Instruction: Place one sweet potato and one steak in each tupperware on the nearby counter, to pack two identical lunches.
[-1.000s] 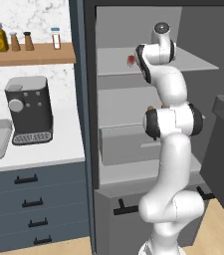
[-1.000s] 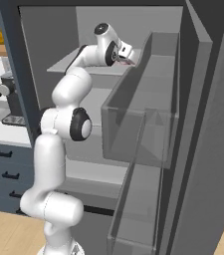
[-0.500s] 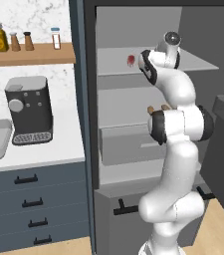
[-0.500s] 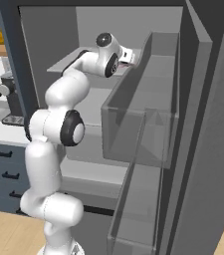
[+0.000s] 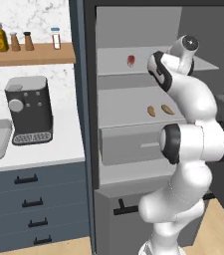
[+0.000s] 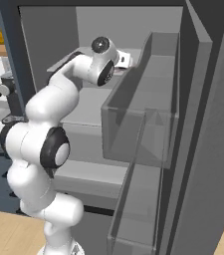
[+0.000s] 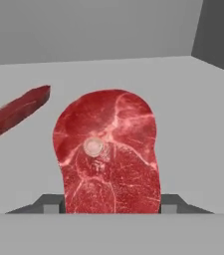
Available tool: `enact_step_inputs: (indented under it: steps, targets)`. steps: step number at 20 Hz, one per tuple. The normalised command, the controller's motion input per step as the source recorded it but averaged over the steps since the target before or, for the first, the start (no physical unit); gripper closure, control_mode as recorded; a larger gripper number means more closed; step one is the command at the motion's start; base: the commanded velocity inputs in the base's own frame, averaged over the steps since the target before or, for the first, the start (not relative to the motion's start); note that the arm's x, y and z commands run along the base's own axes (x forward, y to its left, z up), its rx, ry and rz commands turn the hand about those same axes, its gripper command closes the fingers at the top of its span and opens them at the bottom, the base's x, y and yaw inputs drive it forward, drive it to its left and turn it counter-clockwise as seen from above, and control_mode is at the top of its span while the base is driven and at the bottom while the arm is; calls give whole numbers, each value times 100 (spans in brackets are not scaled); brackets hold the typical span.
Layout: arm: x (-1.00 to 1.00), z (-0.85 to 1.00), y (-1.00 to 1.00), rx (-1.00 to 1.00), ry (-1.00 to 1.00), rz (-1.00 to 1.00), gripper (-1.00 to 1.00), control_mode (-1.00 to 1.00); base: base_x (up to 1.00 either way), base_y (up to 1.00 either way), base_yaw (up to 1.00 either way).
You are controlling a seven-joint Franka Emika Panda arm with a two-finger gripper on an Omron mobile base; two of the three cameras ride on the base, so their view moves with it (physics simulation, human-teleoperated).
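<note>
I see my gripper (image 7: pixel 111 208) half-open, a steak (image 7: pixel 108 159) upright between its fingertips; whether it's clamped, I cannot tell. Second steak (image 7: pixel 15 117) lies left on the fridge shelf (image 7: pixel 193 109).

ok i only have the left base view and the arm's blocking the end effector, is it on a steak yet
Observer: Yes. In the hand view the end effector has its two tips against either side of a steak, which faces the camera.
Operator: is there a second steak up there too
Observer: Yes. A second steak lies toward the left of the hand view, apart from the first, on the same grey shelf.
</note>
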Motion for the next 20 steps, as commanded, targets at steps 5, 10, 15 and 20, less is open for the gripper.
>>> enact_step_inputs:
  steps: [5, 10, 15, 20]
  targets:
    - [-100, 4, 24, 0, 0, 3, 100, -100, 0, 0, 0]
    - [-100, 0, 56, 0, 5, 0, 100, -100, 0, 0, 0]
    - [-100, 0, 59, 0, 8, 0, 100, -100, 0, 0, 0]
    - [-100, -6, 26, 0, 2, 0, 100, -100, 0, 0, 0]
